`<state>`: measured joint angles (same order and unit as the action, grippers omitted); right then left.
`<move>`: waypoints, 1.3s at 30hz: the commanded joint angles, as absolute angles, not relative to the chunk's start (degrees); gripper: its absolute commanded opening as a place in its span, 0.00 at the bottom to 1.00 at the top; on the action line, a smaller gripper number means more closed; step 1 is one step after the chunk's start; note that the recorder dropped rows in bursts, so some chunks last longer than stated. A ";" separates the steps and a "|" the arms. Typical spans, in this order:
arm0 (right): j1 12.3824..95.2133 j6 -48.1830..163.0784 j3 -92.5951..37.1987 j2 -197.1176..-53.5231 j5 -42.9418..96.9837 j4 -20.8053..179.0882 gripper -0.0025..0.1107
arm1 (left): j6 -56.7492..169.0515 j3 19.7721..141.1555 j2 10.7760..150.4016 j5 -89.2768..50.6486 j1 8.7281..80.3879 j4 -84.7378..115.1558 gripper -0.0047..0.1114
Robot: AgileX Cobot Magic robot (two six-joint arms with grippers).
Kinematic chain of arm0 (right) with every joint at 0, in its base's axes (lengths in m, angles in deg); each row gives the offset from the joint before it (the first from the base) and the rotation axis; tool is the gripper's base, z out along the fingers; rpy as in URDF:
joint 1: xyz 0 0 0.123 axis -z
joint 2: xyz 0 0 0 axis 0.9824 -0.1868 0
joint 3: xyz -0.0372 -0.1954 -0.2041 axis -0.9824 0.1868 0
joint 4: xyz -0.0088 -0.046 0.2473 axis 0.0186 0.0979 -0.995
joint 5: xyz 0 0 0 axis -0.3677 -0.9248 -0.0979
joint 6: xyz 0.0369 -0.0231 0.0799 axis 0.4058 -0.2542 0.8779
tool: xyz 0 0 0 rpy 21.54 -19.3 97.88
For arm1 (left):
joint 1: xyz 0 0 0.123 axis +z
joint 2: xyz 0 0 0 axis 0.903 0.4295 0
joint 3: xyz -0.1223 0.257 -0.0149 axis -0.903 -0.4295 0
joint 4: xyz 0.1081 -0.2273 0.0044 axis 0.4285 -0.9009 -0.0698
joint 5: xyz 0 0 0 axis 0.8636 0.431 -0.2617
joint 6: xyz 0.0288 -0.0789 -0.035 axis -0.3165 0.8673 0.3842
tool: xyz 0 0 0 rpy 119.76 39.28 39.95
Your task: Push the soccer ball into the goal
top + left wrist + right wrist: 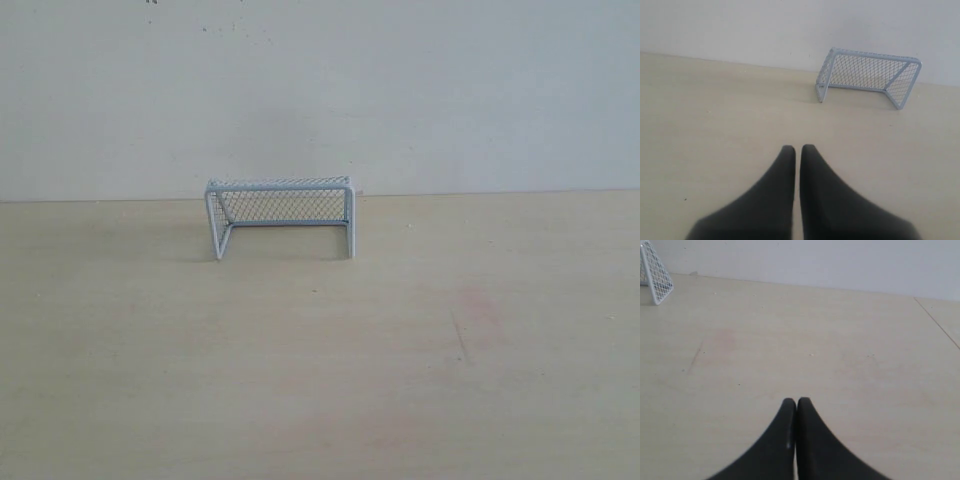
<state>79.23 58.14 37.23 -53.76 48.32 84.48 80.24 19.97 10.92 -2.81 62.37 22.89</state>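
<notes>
Pale wood-toned bench (400, 390) fills the lower part of the exterior view and meets a plain whitish wall (420, 90) behind it. The goal (281, 207) stands upright on the bench close to that wall, a little left of the middle of the exterior view. Its open mouth faces the camera, its light grey frame sits square on the surface, and fine mesh covers its back, top and sides. A faint pinkish stain (478, 312) marks the bench to the right of the goal, nearer the camera and well apart from it.

In the left wrist view the left end effector (797, 149) hovers over bare bench. Its two black fingers (780, 185) are drawn together with only a thin sliver of light between them, and nothing is gripped. The goal (867, 77) stands ahead of it and off to one side, well apart from the fingertips.

In the right wrist view the right end effector (796, 401) has its black fingers (817, 440) pressed tip to tip, holding nothing. Only one corner of the goal (657, 275) shows at the picture's edge, far from the fingertips. The same stain (725, 340) lies on the bench between them.
</notes>
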 commanded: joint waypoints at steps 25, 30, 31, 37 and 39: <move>79.31 58.14 37.20 -53.52 47.82 84.40 0.02 | 80.56 19.77 10.78 -1.47 63.04 23.09 0.08; 79.31 58.14 37.20 -53.52 47.82 84.40 0.02 | 86.64 19.77 10.78 -1.72 63.34 22.05 0.08; 79.31 58.14 37.20 -53.52 47.82 84.40 0.02 | 87.78 19.77 10.78 -2.12 63.34 22.05 0.08; 79.31 58.14 37.20 -53.52 47.82 84.40 0.02 | 87.79 19.77 10.78 -2.39 63.34 22.11 0.08; 79.31 58.14 37.20 -53.52 47.82 84.40 0.02 | 87.79 19.77 10.78 -1.45 63.34 22.15 0.08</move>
